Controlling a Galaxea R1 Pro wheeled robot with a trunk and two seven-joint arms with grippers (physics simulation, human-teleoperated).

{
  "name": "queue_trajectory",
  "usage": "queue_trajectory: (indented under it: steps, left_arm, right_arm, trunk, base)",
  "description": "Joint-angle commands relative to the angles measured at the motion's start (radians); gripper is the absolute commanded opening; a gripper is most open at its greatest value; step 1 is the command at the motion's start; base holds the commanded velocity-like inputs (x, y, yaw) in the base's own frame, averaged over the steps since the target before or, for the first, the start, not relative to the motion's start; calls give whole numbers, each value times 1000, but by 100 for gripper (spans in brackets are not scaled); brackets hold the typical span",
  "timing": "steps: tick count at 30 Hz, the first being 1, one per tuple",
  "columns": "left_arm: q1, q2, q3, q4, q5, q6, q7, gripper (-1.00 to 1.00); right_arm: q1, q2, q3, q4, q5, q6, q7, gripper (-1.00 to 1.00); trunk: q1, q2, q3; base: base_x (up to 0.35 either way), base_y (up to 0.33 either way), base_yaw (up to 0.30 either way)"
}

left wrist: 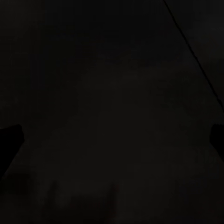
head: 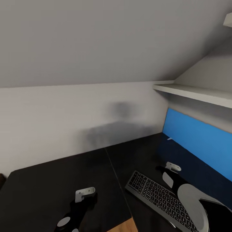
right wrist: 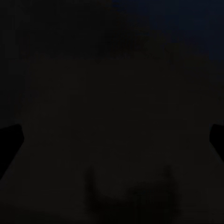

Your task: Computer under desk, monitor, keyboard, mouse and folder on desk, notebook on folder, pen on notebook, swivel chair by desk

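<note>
My left jaws (head: 84, 193) hover low over the bare black tabletop (head: 48, 187); my right jaws (head: 172, 167) hang over the tabletop beside the keyboard (head: 158, 196). From the head view I cannot tell whether either pair is open or closed. Both wrist views are nearly black: at the picture edges the dark fingertips (left wrist: 10, 140) of the left and those (right wrist: 10, 137) of the right sit wide apart, so both pairs stand open and hold nothing. The head view alone gives the keyboard lying flat beside the blue back panel (head: 199, 141), with a white shelf (head: 193, 92) above.
</note>
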Motion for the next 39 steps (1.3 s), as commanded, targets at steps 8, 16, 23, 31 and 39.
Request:
queue_trajectory:
  steps: [8, 16, 23, 31, 39]
  left_arm:
    - [0, -1, -5, -2, 10, 2, 103, 100]
    - [0, -1, -8, -2, 10, 2, 127, 100]
    - [0, -2, -9, -2, 10, 2, 129, 100]
    - [0, -2, -9, -2, 10, 2, 129, 100]
    - [0, -2, -9, -2, 12, 2, 129, 100]
  right_arm:
    - [0, 1, 3, -1, -8, 6, -3, 100]
    - [0, 2, 4, -1, -8, 7, -3, 100]
    - [0, 2, 4, -1, -8, 7, -3, 100]
    - [0, 4, 5, 0, -7, 7, -3, 100]
    - [0, 4, 5, 1, -7, 16, -4, 100]
  trunk:
    - [31, -57, -26]
    - [62, -113, -51]
    - [88, -162, -73]
    - [119, -218, -98]
    - [150, -274, -123]
  base:
    - [0, 0, 0]
    - [0, 0, 0]
    - [0, 0, 0]
    - [0, 0, 0]
    - [0, 0, 0]
